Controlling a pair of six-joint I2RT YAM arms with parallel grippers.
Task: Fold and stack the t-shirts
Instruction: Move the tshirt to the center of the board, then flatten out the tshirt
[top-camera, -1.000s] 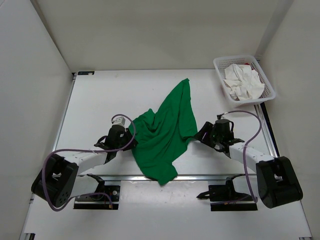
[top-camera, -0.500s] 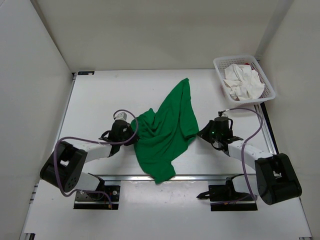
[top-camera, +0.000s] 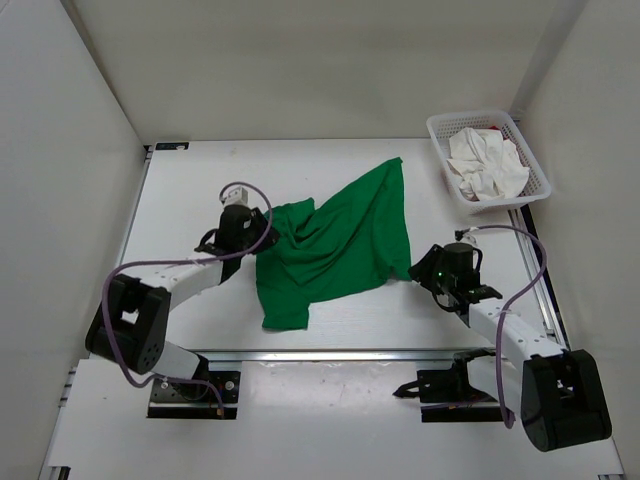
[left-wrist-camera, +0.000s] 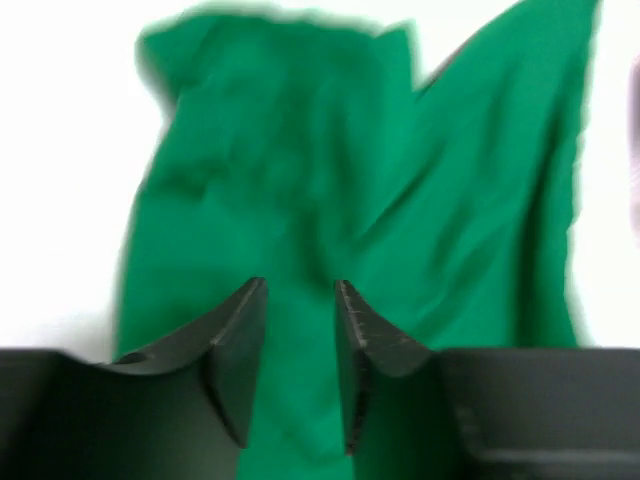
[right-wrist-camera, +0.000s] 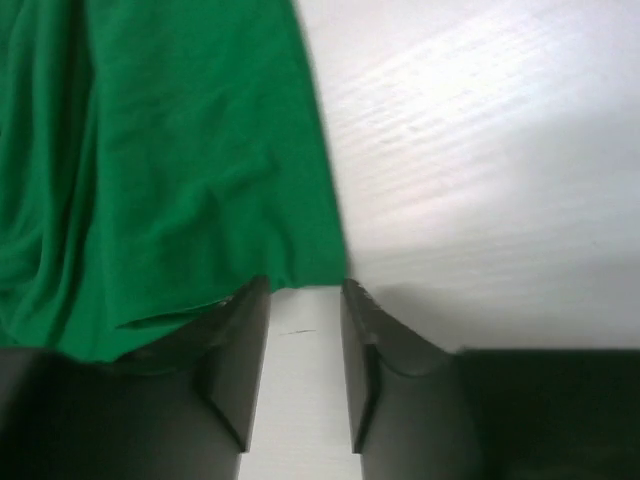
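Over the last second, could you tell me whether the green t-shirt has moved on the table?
Yes. The green t-shirt has been pulled away from the table's near edge, which it overhung earlier, and its far tip has swung right, toward the white basket.
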